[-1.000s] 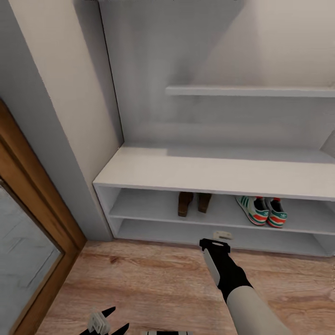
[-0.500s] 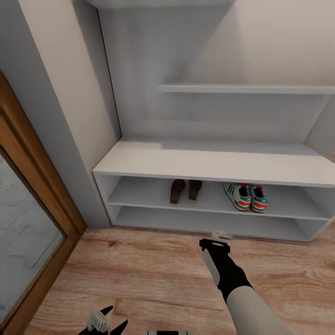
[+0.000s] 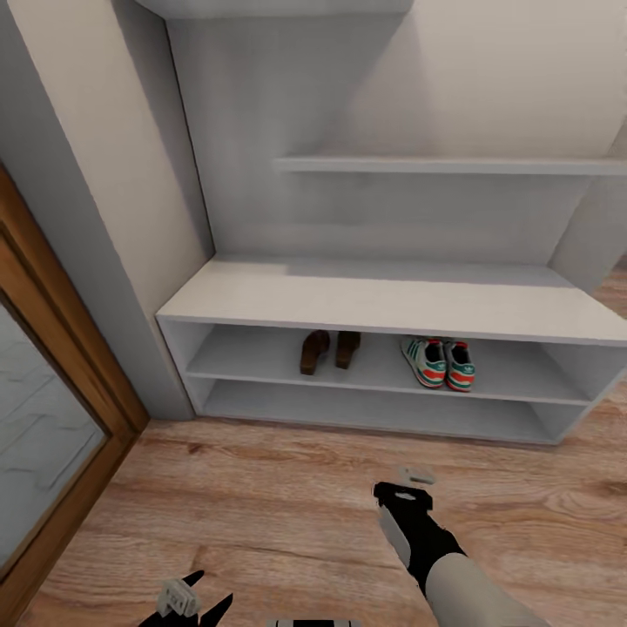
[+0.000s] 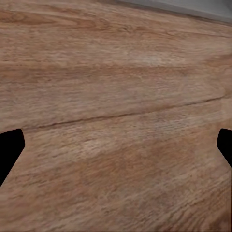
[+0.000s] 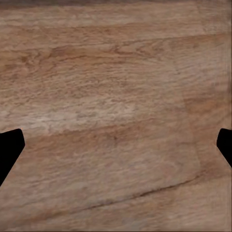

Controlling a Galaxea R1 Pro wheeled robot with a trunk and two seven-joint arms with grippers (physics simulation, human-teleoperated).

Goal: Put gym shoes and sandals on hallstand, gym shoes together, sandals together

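Already both pairs sit on the hallstand (image 3: pixel 383 300), on the upper of its two open shelves beneath the wide bench top. The sandals (image 3: pixel 330 350) stand side by side left of the middle, toes pointing in toward the back. The gym shoes (image 3: pixel 438 362) lie side by side to their right, close together, heels facing out. A clear gap parts the two pairs. No shoe is on the floor (image 3: pixel 287 514) in front of the unit.

The right tool (image 3: pixel 407 484) hangs over bare planks, near the unit's foot but well apart from any shoe; in the right wrist view its fingertips (image 5: pixel 9 152) sit at opposite edges of the picture, spread wide with nothing between them. The left tool (image 3: pixel 187 601) is low and near, at the bottom of the head view; the left wrist view likewise shows its tips far apart over plain wood, holding nothing.

By my judgement the placing is done, and what remains is a check and a clean retreat. To do that well, keep both arms low and away from the shelf edge so nothing nudges the shoes outward. Confirm each shoe rests fully on the shelf board, with no heel overhanging the front lip. If one pair needed tightening, push gently from the outer side rather than regrasping.
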